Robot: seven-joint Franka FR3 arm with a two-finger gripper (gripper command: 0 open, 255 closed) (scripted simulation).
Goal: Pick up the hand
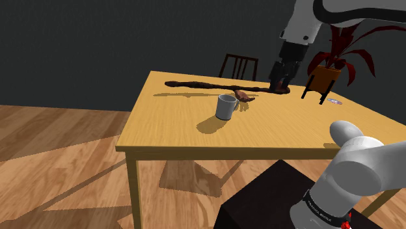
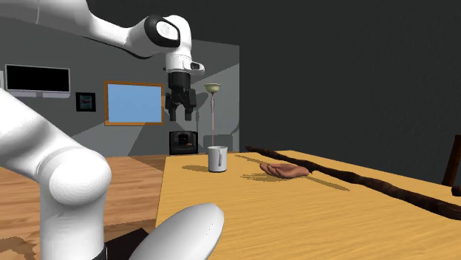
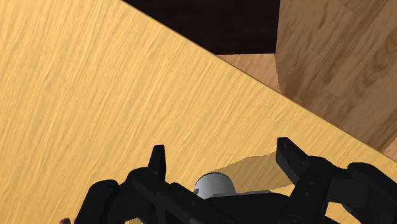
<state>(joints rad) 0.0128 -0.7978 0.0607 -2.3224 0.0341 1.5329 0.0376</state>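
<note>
Starting at the shoulder view's left: a wooden table [image 1: 162, 130], with a long dark branch [image 1: 208, 84] laid along its far side. Next, a grey mug [image 1: 226, 107], standing upright; nothing visible inside, though part of the opening is hidden. Just right of the mug and not touching it, the hand [image 1: 244, 96]: brownish, lying flat on the tabletop close to the branch, so probably best taken from above. Further right, the gripper [image 1: 281, 84], hanging well clear of the table, pointed down, spread and empty; likely kept high to leave room for lining up. In the wrist view, mug [image 3: 213, 184] below the parted fingers [image 3: 158, 162], so probably needs a sideways shift toward the hand. At far right, a pot [image 1: 323, 77] on a dark stand [image 1: 312, 91], holding a red-leaved plant [image 1: 348, 45].
</note>
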